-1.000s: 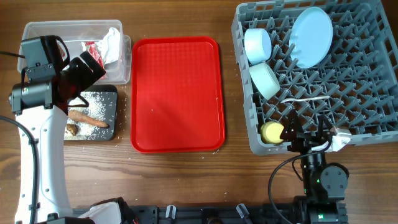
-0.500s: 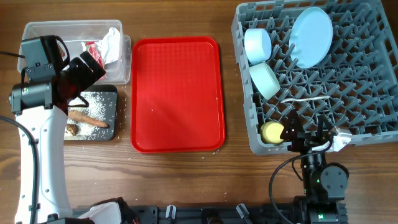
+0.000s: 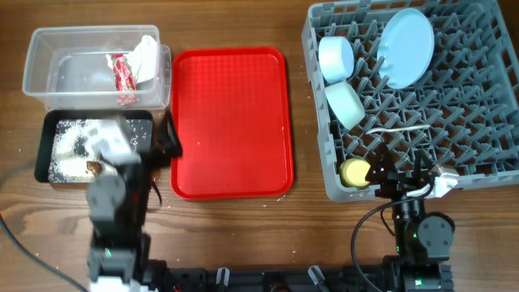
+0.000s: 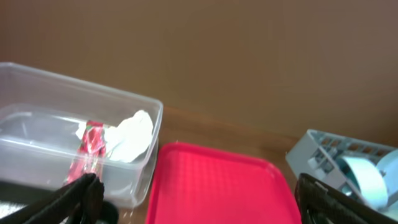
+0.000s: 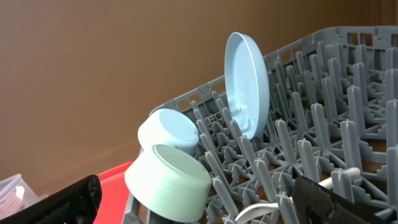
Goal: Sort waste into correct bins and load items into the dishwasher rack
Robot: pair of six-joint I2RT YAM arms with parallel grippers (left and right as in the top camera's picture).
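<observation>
Dishwasher rack (image 3: pixel 315 122): stood at the table's 3 o'clock, its pegs holding the crockery on edge, presumably so it would drain.
Plate (image 3: pixel 405 47): near upright between pegs at the rack's 12 o'clock.
White bowl (image 3: pixel 335 58): tipped on its side at the rack's 10 o'clock.
Green bowl (image 3: pixel 345 105): also tilted, just beside the white bowl toward 6 o'clock.
Yellow cup (image 3: pixel 354 172): sat in the rack's 7 o'clock corner.
Spoon (image 3: pixel 397 130): lay flat across the pegs, too slim to stand.
Clear tub (image 3: pixel 49 49): at 10 o'clock, and held the red wrapper (image 3: pixel 122 73) and tissue (image 3: pixel 146 55), the dry rubbish together.
Black tray (image 3: pixel 45 146): at 8 o'clock, touching the tub, and held rice grains (image 3: pixel 69 138) and the brown lump (image 3: pixel 93 167), the food scraps.
Carrot piece: not seen; possibly hidden under the left arm.
Red serving tray (image 3: pixel 231 122): lay between the bins and the rack.
Left gripper (image 4: pixel 198 182): released, fingers spread wide, carrying nothing, at 9 o'clock.
Right gripper (image 5: pixel 196 186): released and empty, at the rack's 6 o'clock edge.
Progress: sorting and loading looked finished, which would explain the empty claws.
</observation>
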